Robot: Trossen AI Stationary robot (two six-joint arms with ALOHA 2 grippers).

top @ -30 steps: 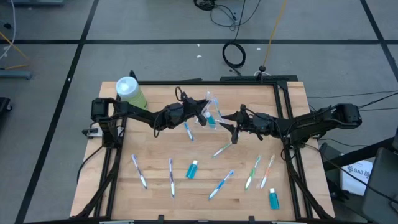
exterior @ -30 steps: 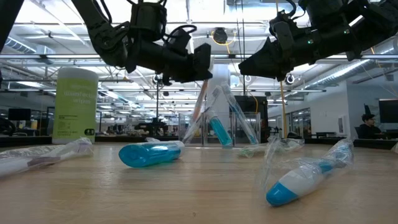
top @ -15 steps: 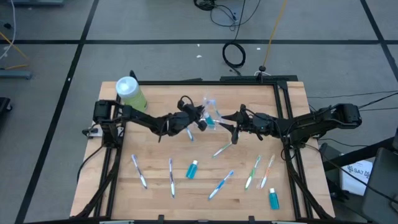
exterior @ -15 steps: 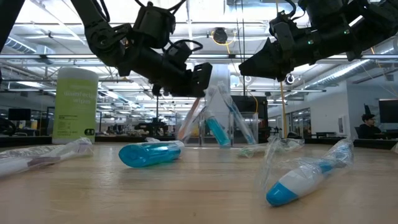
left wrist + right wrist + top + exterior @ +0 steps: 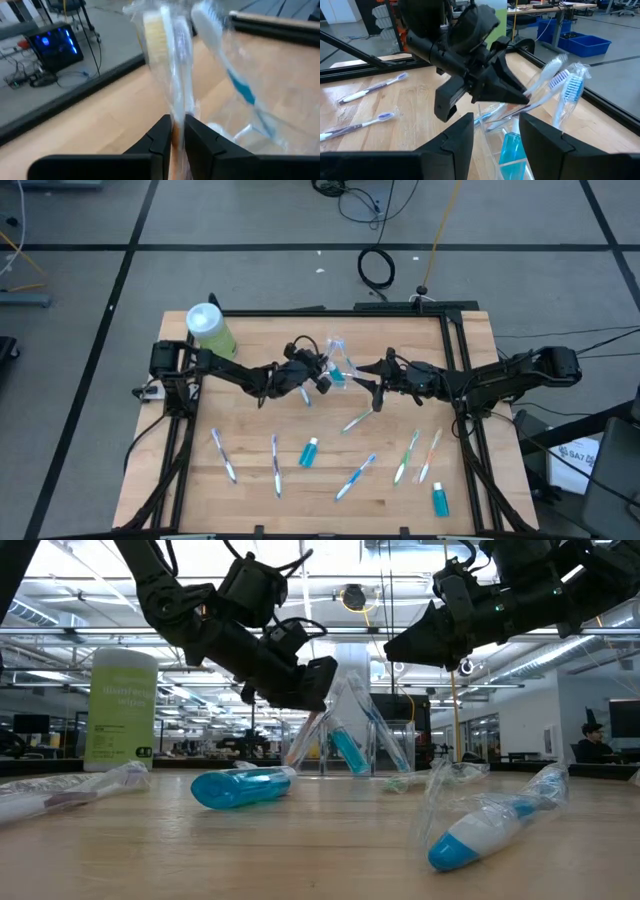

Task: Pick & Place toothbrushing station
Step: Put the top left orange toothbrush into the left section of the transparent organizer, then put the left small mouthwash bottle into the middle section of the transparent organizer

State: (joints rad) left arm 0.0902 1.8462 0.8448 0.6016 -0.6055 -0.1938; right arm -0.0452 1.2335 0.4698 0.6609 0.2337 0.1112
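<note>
Both grippers meeting at the small clear plastic cup [image 5: 340, 368], table centre.

High view: left gripper [image 5: 322, 373] sitting at the cup's 9 o'clock, right gripper [image 5: 372, 383] at its 3 o'clock.
Left wrist view: fingers [image 5: 161, 134] pinching a wrapped white-bristled toothbrush [image 5: 170, 55].
Right wrist view: right fingers [image 5: 462, 129] standing apart, gripping nothing, flanking the cup [image 5: 512, 145] holding a teal tube [image 5: 509, 148].

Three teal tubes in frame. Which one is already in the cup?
The teal tube standing tilted inside the clear cup at the table's middle, between both grippers. The other two lie flat on the wood: one mid-front, one at the front right.
</note>
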